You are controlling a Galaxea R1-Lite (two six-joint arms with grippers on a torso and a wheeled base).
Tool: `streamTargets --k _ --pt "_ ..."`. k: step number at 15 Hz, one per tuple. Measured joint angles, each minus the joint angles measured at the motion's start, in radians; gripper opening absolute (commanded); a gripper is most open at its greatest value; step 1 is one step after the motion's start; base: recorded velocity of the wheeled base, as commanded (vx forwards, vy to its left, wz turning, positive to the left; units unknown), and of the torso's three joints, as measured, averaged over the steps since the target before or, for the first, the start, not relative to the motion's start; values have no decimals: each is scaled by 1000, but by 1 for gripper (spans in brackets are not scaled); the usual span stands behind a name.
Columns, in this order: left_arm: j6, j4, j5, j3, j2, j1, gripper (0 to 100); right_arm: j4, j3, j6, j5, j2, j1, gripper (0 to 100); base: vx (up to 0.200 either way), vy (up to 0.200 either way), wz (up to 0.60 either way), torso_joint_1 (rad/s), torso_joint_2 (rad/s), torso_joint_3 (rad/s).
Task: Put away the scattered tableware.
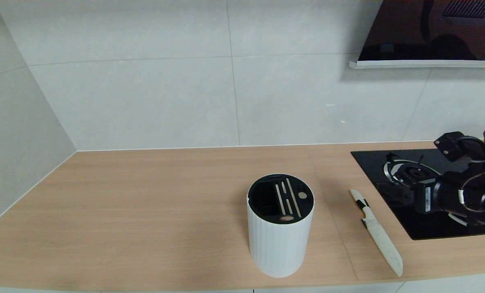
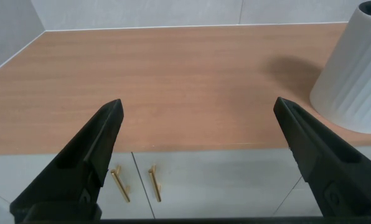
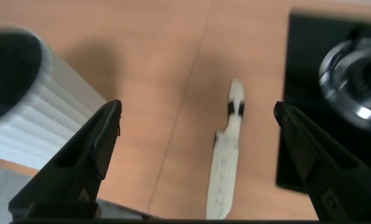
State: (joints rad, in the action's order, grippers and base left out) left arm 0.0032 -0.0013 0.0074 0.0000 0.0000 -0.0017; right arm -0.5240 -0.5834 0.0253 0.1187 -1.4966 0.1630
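Observation:
A white ribbed knife holder [image 1: 280,232] with a black slotted top stands upright near the counter's front edge. To its right a white knife [image 1: 376,232] with black bands on the handle lies flat on the wood, blade toward the front. My right gripper [image 3: 197,107] hangs open above the knife [image 3: 226,155], with the holder [image 3: 30,99] off to one side. In the head view the right arm [image 1: 450,195] is over the cooktop. My left gripper [image 2: 198,102] is open and holds nothing, in front of the counter edge, left of the holder [image 2: 353,68].
A black cooktop [image 1: 389,162] with a metal burner [image 1: 405,171] lies right of the knife. A range hood [image 1: 429,32] hangs above it. Tiled walls close off the back and left. Bare wood counter [image 1: 144,203] stretches left of the holder. Brass cabinet handles [image 2: 136,183] sit below the edge.

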Motion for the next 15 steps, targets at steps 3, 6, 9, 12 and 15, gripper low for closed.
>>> streamTargets --k 3,6,9,12,15 --pt "0 0 0 0 0 0 100 -48 10 0 -22 -89 -2 100 0 0 0 0 0 0" --pt "-1 0 0 0 0 0 100 -56 12 2 -89 -169 -4 100 0 0 0 0 0 0" --pt "-1 0 0 0 0 0 100 -89 12 1 -94 -244 -8 100 0 0 0 0 0 0" --pt "-1 0 0 0 0 0 100 -127 12 0 -100 -332 -17 100 0 0 0 0 0 0" --pt "-1 0 0 0 0 0 100 -197 12 -2 -121 -429 -22 100 0 0 0 0 0 0"
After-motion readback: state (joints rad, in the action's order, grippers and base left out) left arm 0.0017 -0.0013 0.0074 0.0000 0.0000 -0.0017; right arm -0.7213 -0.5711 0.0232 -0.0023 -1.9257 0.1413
